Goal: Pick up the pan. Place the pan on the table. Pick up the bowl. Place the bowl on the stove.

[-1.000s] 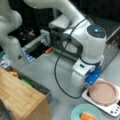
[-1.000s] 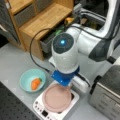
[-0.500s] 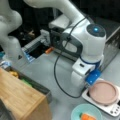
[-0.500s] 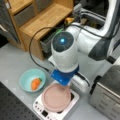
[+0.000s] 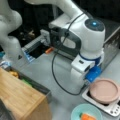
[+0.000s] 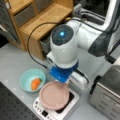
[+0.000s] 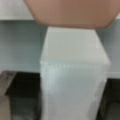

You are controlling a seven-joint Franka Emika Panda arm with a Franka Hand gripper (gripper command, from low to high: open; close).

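Observation:
The dusty-pink pan [image 5: 103,90] [image 6: 53,95] is lifted just above the white stove [image 5: 113,108] [image 6: 71,103] in both front views. My gripper [image 5: 92,78] hangs low at the pan's edge, its fingers hidden under the blue wrist mount [image 6: 61,73]. In the wrist view the pan's white handle [image 7: 73,75] fills the middle, with the pan [image 7: 72,12] at the top and a grey finger [image 7: 7,100] at each bottom corner, closed on the handle, so the gripper is holding it. The teal bowl [image 6: 28,77] [image 5: 86,111], with an orange item [image 6: 35,83] inside, rests on the grey table [image 6: 15,62] beside the stove.
A wooden board-topped block [image 5: 20,100] stands at the left in a front view, and a wooden shelf unit [image 6: 42,17] at the top in a front view. The silver toaster oven [image 6: 107,92] stands to the right of the stove. A black cable [image 5: 56,75] loops from the wrist.
The wrist has edged slightly upward. Bowl and stove have not moved.

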